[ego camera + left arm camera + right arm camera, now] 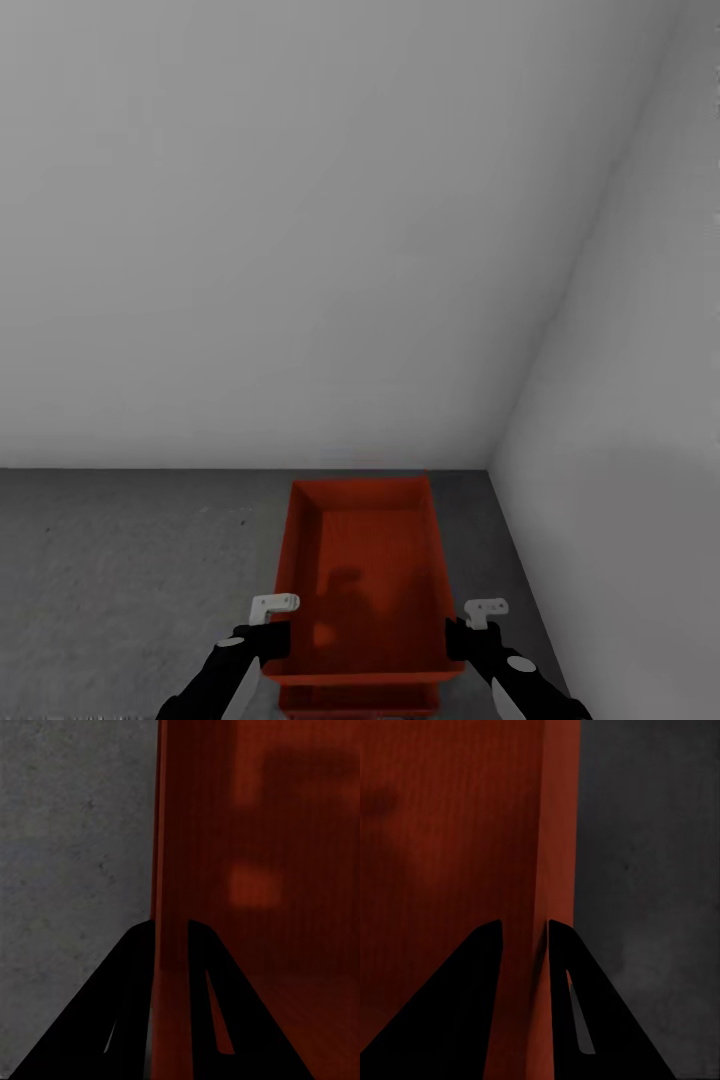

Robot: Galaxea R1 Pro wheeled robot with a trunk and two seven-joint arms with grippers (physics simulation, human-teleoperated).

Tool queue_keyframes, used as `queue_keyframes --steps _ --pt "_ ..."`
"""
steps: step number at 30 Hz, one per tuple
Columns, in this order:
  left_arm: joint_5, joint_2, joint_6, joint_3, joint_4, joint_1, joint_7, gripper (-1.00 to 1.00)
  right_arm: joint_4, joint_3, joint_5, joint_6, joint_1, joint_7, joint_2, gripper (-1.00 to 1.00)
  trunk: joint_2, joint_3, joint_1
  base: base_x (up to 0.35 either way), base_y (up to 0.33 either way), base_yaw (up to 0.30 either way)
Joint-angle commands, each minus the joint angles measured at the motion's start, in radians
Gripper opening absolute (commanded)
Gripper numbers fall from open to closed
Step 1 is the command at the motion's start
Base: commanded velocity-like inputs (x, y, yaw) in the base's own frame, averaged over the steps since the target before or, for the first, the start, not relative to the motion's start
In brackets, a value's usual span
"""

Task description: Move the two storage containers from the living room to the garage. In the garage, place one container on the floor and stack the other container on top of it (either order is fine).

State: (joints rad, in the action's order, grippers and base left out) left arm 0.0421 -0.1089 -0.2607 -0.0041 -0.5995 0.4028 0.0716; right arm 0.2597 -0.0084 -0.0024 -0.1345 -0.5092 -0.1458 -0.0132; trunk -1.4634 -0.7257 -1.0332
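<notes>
An orange-red open-top storage container hangs lengthwise in front of me over the dark grey concrete floor of the garage corner. My left gripper is shut on its left wall near the near end, and my right gripper is shut on its right wall. In the left wrist view the gripper straddles the thin wall; the right gripper does the same on the other wall. Under the near end a second orange-red container peeks out; I cannot tell if they touch.
A plain white wall stands just beyond the container's far end. A second white wall closes the right side, close to the right arm. Open concrete floor stretches to the left.
</notes>
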Motion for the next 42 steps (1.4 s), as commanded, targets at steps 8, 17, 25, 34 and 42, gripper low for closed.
queue_keyframes --steps 8,17,25,34,42 --pt "0.001 0.0 -0.006 0.002 -0.023 0.001 0.004 -1.0 -0.004 0.005 0.002 -0.002 0.0 -0.008 0.007 -1.0 0.0 -0.001 0.001 -0.071 0.0 0.0" --pt "0.0 0.001 -0.006 0.002 -0.023 0.001 0.004 -1.0 -0.004 0.005 0.001 -0.002 0.0 -0.008 0.007 -1.0 0.0 -0.001 0.001 -0.013 0.0 0.0" --pt "0.0 0.001 -0.006 0.002 -0.023 0.001 0.004 -1.0 -0.004 0.005 0.001 -0.002 0.0 -0.008 0.007 -1.0 0.0 -0.001 0.001 -0.117 0.0 0.0" --pt "0.001 0.001 -0.006 0.001 -0.023 0.001 0.004 -1.0 -0.004 0.005 0.001 -0.002 0.0 -0.008 0.007 -1.0 0.0 -0.001 0.001 -0.008 0.0 0.0" --pt "0.001 0.001 -0.006 0.002 -0.023 0.001 0.004 -1.0 -0.004 0.005 0.001 -0.002 0.0 -0.008 0.007 -1.0 0.0 -0.001 0.001 0.0 0.0 0.0"
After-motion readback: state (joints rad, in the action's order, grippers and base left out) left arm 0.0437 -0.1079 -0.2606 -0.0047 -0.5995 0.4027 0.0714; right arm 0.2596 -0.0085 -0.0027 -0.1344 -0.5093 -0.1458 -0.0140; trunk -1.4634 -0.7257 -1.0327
